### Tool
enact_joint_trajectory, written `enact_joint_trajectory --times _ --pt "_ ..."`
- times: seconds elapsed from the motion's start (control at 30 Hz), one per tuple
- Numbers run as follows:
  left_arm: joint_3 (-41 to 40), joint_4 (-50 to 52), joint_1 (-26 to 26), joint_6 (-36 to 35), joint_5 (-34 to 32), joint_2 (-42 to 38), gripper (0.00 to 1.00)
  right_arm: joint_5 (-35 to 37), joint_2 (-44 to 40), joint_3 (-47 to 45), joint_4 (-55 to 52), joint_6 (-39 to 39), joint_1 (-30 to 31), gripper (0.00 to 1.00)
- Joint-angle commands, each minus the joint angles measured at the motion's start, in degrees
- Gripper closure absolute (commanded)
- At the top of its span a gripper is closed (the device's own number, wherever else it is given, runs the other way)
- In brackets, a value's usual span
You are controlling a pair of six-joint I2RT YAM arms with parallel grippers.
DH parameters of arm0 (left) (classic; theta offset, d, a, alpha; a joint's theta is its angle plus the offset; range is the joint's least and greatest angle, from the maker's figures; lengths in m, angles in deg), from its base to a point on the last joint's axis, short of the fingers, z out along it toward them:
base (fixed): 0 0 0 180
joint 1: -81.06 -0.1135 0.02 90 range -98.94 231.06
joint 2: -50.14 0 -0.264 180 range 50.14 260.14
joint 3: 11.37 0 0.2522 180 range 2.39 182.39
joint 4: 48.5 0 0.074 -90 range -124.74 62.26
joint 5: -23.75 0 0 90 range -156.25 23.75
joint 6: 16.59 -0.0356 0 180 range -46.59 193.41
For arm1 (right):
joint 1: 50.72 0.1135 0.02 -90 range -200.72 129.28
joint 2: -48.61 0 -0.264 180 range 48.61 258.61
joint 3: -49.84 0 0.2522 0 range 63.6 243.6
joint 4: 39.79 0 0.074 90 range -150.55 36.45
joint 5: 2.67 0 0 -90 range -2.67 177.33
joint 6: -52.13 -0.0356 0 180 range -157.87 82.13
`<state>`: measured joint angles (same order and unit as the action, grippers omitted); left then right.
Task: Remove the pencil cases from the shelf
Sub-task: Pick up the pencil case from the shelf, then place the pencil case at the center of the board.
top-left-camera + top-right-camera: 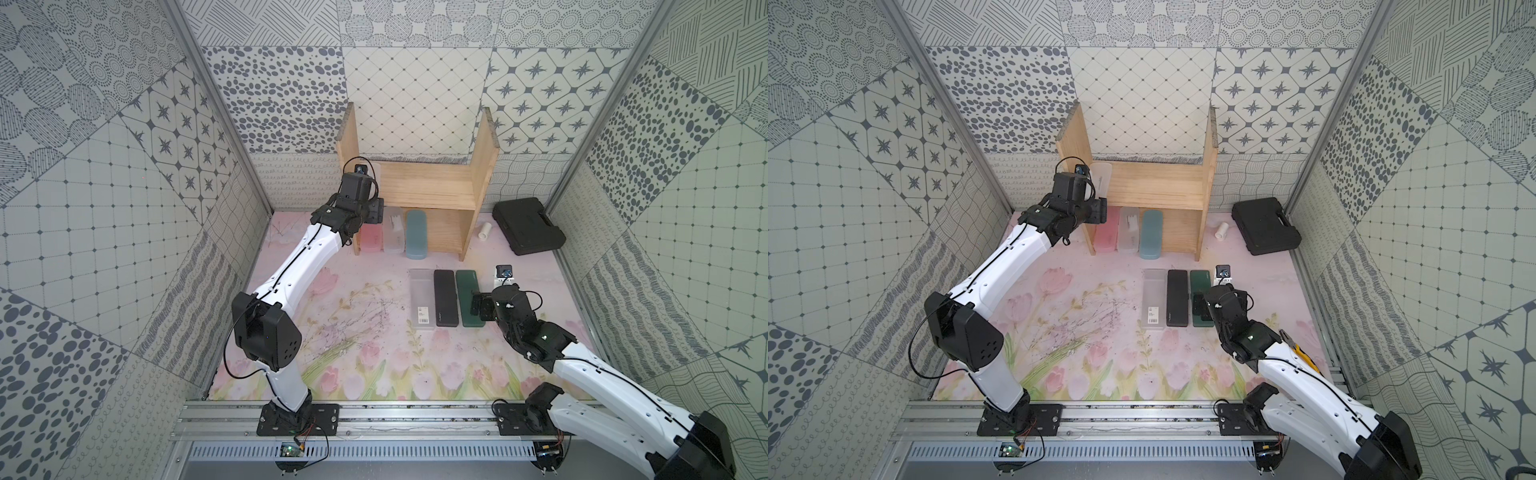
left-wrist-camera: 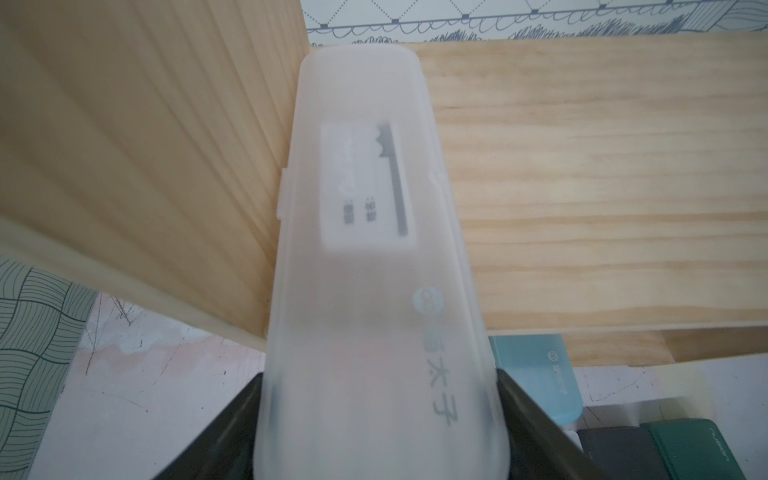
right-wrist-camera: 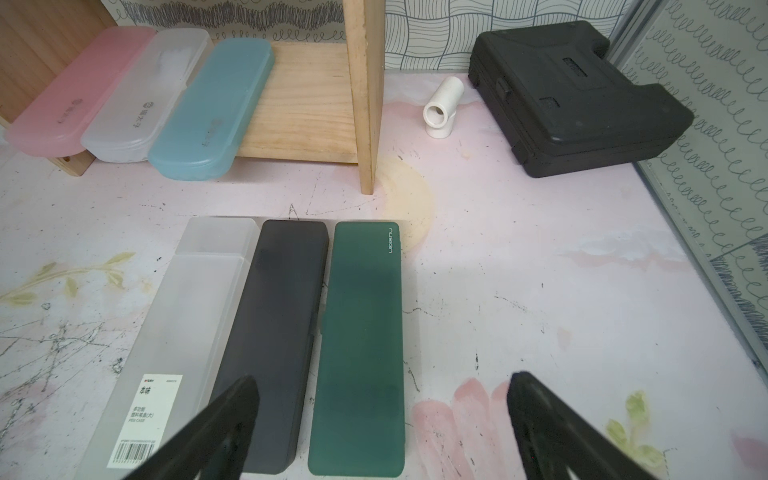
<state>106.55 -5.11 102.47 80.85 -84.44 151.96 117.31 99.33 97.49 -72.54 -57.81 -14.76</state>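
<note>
Left wrist view: our left hand [image 2: 379, 374] pinches a frosted case [image 2: 365, 249] by its sides, on the upper board of the shelf [image 2: 582, 187], at its nine o'clock end. Grasp made, we judge; next, lift it clear toward six o'clock. Our right hand [image 3: 382, 378] gapes wide, empty.

The shelf [image 1: 419, 187] is pale honey wood with streaky grain. I see a pink case [image 3: 79, 95], a frosted clear case [image 3: 145, 95], a light blue case [image 3: 212, 108], a milky case [image 2: 374, 249] lettered in grey, a frosted case [image 3: 174, 332] with a white barcode label, a black case [image 3: 270, 332], a dark green case [image 3: 361, 332]. The mat [image 1: 353, 374] is blush pink with painted tulips.
</note>
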Motion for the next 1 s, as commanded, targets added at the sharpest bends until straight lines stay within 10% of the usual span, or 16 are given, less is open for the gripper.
enact_joint_trajectory --times 0.0,0.6,0.97 --pt "0.1 0.6 0.4 -1.2 -2.2 -0.7 0.27 -0.3 0.3 -0.3 2.4 0.0 -0.1 0.02" --pt "-17.7 -3.6 5.6 4.9 -2.1 -18.6 0.40 -0.6 0.0 -0.2 2.4 0.0 -0.1 0.02" --pt "-36.8 -7.7 17.6 10.4 -11.1 -35.3 0.43 -1.7 0.2 -0.3 3.2 0.0 -0.1 0.02"
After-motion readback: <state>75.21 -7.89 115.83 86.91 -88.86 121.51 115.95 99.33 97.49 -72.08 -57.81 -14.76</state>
